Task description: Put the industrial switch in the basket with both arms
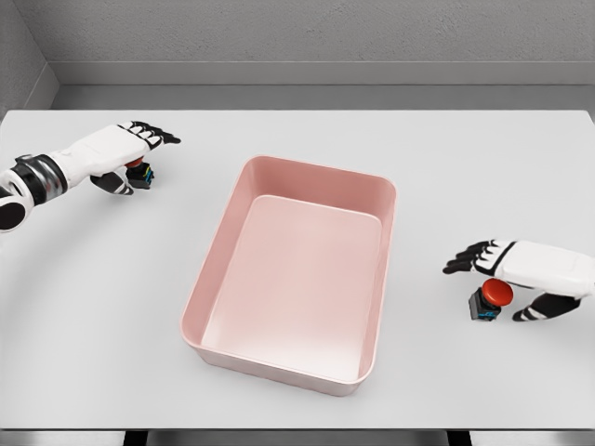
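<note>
Nothing's in the pink rectangular plastic basket (296,271) mid-frame yet. There are two small red-button switches: one at upper left (138,173) under the left hand (119,158), one at lower right (489,302) under the right hand (521,275). Both hands hover palm-down, fingers spread around their switches, not clamped.

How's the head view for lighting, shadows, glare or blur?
Head view: even, diffuse light and sharp throughout, no blur; soft faint shadows only, under the left hand and right hand; a mild pale sheen on the basket floor, no hard glare; the table reads flat white, its edges slightly converging from perspective; both switches partly hidden by the hands.
</note>
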Robot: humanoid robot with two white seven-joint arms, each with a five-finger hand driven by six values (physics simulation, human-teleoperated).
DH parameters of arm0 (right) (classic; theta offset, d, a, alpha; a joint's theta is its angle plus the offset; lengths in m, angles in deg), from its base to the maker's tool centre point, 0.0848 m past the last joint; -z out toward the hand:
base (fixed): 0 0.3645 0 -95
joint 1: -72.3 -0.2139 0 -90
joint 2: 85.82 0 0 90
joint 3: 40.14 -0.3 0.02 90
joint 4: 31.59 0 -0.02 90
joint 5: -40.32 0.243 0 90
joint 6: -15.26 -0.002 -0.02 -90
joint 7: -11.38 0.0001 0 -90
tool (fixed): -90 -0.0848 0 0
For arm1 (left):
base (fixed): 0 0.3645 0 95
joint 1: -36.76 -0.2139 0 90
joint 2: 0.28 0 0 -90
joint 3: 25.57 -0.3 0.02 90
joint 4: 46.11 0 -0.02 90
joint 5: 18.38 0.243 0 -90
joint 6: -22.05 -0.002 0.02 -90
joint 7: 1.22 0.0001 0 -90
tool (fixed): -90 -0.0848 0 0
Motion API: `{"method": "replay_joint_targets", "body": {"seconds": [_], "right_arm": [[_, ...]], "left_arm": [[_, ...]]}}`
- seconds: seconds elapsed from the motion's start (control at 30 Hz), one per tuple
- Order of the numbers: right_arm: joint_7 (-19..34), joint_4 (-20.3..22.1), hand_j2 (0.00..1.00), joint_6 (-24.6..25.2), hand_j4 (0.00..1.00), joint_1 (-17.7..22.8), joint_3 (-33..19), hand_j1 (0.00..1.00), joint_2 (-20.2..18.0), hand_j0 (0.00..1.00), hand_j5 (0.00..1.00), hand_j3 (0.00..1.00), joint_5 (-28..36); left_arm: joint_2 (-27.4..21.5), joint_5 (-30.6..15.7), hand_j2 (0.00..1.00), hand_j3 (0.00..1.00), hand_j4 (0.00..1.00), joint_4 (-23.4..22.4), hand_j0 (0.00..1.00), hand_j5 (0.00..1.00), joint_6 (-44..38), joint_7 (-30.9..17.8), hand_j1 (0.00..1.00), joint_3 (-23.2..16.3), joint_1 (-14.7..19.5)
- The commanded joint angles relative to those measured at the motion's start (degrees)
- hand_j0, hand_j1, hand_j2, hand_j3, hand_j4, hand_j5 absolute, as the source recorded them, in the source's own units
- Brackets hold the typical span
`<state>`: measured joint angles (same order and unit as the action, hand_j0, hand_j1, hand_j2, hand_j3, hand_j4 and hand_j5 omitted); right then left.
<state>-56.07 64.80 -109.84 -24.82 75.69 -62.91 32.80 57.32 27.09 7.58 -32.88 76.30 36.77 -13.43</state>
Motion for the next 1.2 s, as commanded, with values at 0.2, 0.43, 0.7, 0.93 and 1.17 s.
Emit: {"method": "replay_joint_targets", "body": {"seconds": [0.2,0.43,0.7,0.93,1.17], "right_arm": [[0.30,0.03,0.94,0.10,0.94,0.09,1.15,0.94,-0.32,0.94,0.94,0.94,0.23],[0.30,-0.15,0.85,0.10,0.85,0.00,1.06,0.85,-0.50,0.85,0.85,0.85,0.31],[0.39,-0.23,0.75,0.10,0.75,0.00,1.06,0.75,-0.50,0.75,0.75,0.75,0.22],[0.39,-0.50,0.64,0.10,0.64,0.00,0.97,0.64,-0.58,0.64,0.64,0.64,0.22],[0.39,-0.85,0.53,0.10,0.53,-0.18,0.89,0.53,-0.58,0.53,0.53,0.53,0.22]], "left_arm": [[-0.83,-0.47,0.66,0.66,0.66,-0.08,0.66,0.66,-0.07,0.26,0.66,0.06,0.00],[-1.09,-0.47,0.50,0.50,0.50,-0.08,0.50,0.50,-0.07,0.17,0.50,0.06,-0.09],[-2.15,-0.73,0.40,0.40,0.40,3.26,0.40,0.40,-0.07,0.08,0.40,0.59,-0.53],[-4.43,-1.43,0.34,0.34,0.34,9.50,0.34,0.34,-0.07,-0.01,0.34,0.68,-1.23],[-7.42,-4.16,0.34,0.34,0.34,17.93,0.34,0.34,-0.07,-0.01,0.34,0.15,-1.49]]}}
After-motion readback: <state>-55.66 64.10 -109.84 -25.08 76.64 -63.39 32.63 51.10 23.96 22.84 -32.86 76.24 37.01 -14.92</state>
